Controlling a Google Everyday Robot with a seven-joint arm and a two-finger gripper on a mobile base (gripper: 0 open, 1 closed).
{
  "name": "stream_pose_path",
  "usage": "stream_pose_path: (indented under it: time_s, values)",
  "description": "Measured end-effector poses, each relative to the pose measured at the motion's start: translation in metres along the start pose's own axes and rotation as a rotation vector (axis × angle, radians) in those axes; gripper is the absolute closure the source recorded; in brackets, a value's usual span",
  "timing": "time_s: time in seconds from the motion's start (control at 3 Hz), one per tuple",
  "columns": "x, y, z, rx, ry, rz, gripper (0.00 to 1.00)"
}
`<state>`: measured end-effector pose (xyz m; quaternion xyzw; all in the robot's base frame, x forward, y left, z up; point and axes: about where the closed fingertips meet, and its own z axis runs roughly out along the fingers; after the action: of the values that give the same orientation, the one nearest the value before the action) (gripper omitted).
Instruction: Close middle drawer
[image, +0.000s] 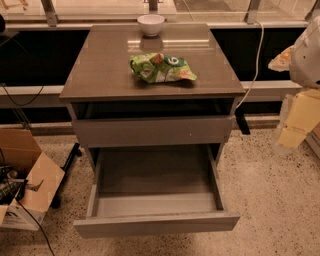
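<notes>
At right, end effector (292, 131), state unclear, well apart from open middle drawer (156, 224)

Middle drawer (155, 192): wide, grey-brown, handleless, with a plain flat front of medium height. State: open, drawn far out of the cabinet toward the camera. Pose: level and square to the carcass, both side walls running straight back beneath the drawer above. The interior is a long, plain grey box, and nothing is seen lying in it. The front panel stands nearest the camera, low in the view, above the speckled floor. The gripper (296, 122) hangs at the right edge, well apart from the drawer.
</notes>
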<state>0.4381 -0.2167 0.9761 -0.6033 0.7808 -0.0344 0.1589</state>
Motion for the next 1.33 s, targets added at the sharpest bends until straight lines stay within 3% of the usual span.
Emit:
stream_pose_path:
  time_s: [0.33,1.0,1.33]
  values:
    - [-0.002,0.002,0.004,-0.005,-0.004,0.0,0.04]
    - [-0.02,0.023,0.042,-0.025,-0.044,-0.008,0.5]
    - [-0.015,0.029,0.09,-0.044,-0.075,-0.012,0.73]
